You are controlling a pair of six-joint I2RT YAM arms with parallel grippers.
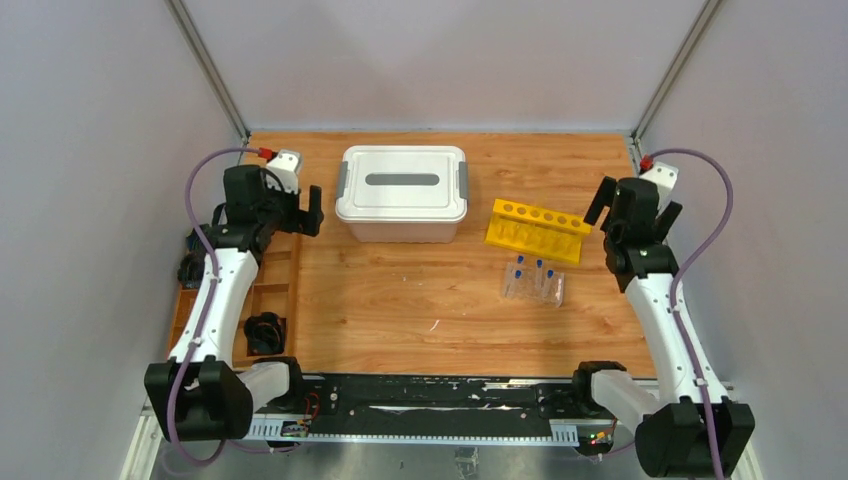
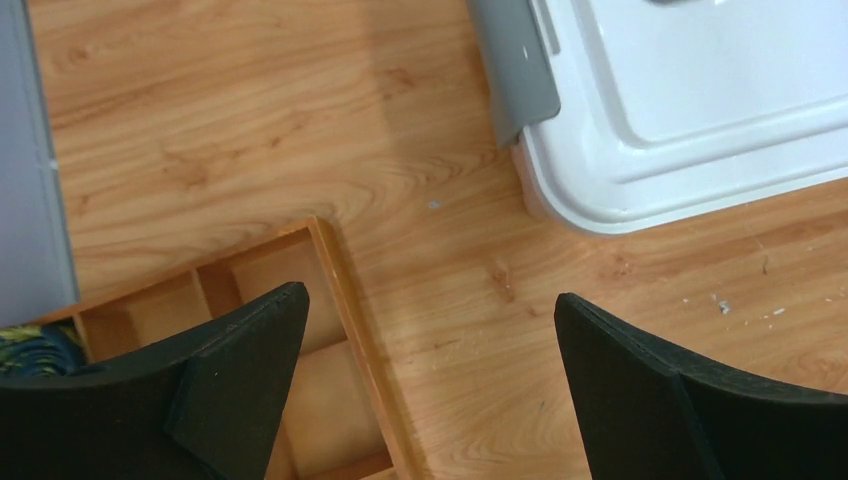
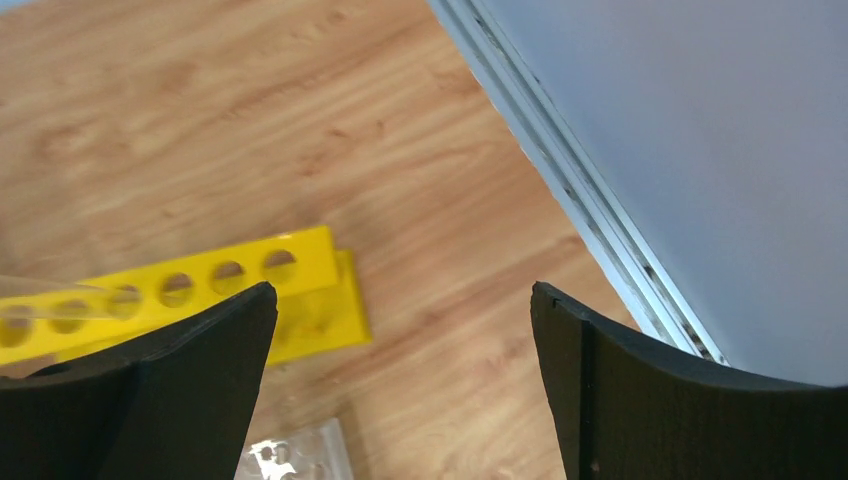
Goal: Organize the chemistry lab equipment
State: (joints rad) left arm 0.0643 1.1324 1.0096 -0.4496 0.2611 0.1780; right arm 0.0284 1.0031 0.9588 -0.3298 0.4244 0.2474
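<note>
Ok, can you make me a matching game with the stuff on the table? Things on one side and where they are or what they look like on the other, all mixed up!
Things:
1. yellow rack
2. white box
3. blue-capped tubes
4. wooden tray

Clues:
A. standing in a clear holder
B. far left, split into compartments
C. has a row of round holes
D. in the middle at the back, closed

Pairs: 1-C, 2-D, 3-A, 4-B
</note>
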